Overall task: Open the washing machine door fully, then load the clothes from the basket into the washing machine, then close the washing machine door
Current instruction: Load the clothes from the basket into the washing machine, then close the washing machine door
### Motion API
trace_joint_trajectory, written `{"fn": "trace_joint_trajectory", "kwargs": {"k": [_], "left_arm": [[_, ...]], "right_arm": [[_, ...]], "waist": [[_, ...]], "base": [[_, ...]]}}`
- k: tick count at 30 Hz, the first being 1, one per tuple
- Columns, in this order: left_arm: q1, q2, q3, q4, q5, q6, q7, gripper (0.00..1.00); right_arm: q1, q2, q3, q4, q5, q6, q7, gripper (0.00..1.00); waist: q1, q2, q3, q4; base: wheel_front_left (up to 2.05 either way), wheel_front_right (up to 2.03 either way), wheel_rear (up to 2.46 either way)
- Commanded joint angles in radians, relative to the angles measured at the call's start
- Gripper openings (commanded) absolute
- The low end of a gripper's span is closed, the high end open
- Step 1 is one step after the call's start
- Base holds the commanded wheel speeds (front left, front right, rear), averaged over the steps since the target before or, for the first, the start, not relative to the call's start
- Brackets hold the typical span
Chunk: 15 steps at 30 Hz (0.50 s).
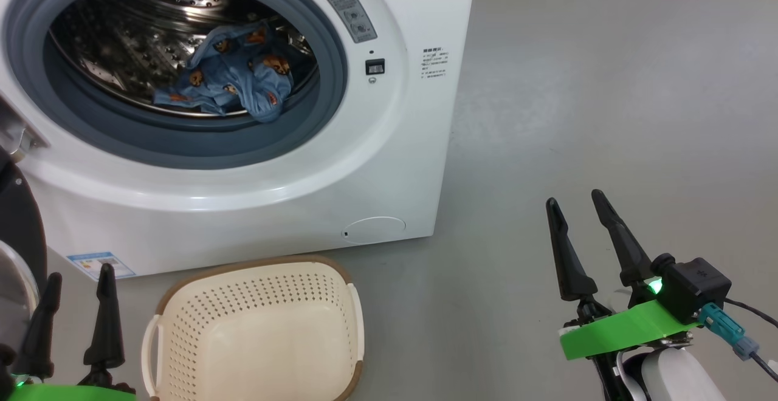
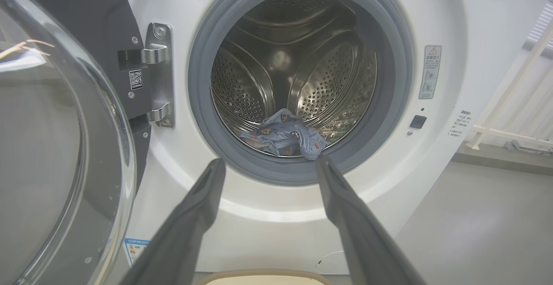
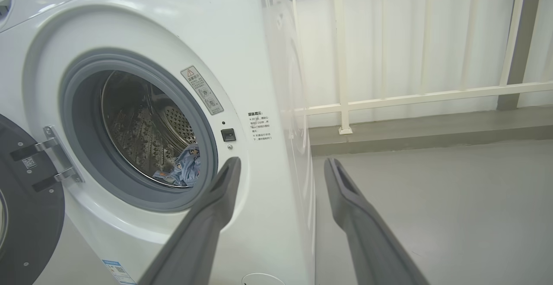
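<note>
The white washing machine [image 1: 389, 146] stands with its door [image 2: 52, 147] swung wide to the left, black rim and glass bowl facing out. Light blue clothes [image 1: 234, 73] with orange-brown prints lie at the front of the steel drum, also seen as clothes [image 2: 287, 136] and clothes [image 3: 185, 173]. The cream basket [image 1: 182, 294] sits on the floor before the machine with nothing inside. My left gripper [image 1: 76, 282] is open, raised before the machine and pointing at the drum opening. My right gripper [image 1: 576, 206] is open over bare floor to the right.
A small round white flap [image 1: 374, 229] sits low on the machine's front. Grey floor [image 1: 608, 97] stretches right of the machine. A cream railing [image 3: 389, 95] runs along the wall behind. The door hinge [image 2: 157, 77] is at the opening's left.
</note>
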Motion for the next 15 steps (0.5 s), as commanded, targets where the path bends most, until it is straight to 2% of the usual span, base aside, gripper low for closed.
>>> {"fn": "trace_joint_trajectory", "kwargs": {"k": [1, 15], "left_arm": [[-0.017, 0.019, 0.043, -0.030, 0.017, -0.005, -0.007, 1.00], [-0.017, 0.003, 0.047, -0.021, 0.036, -0.006, -0.007, 1.00]], "right_arm": [[-0.005, -0.007, 0.022, -0.023, -0.012, 0.005, -0.008, 1.00], [-0.009, -0.007, 0.028, -0.010, -0.015, 0.005, -0.008, 1.00]], "waist": [[-0.0001, 0.0000, -0.001, 0.001], [-0.0001, 0.0000, -0.015, 0.002]], "base": [[0.00, 0.00, 0.00], [0.00, 0.00, 0.00]]}}
